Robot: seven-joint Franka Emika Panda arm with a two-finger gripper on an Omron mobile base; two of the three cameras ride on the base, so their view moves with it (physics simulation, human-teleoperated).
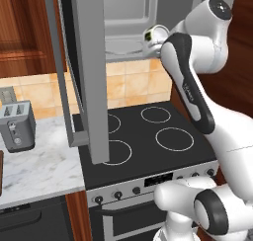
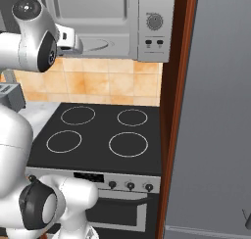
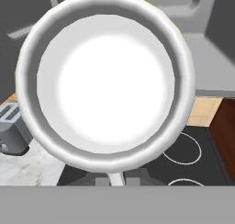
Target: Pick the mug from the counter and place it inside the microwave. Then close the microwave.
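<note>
The mug (image 3: 105, 81) is pinched at its handle by the gripper (image 3: 110, 175), mouth turned toward the hand camera, and is carried at the open microwave (image 1: 128, 18) front, so it can be set on the cavity floor. The door (image 1: 86, 72) hangs wide open above the stovetop (image 1: 148, 131).

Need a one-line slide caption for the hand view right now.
Mug held mouth-on at the open microwave, with stovetop and toaster below.

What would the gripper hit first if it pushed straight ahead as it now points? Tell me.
Probably nothing before the microwave itself. The gripper, shut on the mug, points into the open cavity, so the mug would likely meet the cavity's inside; depth is unclear.
</note>
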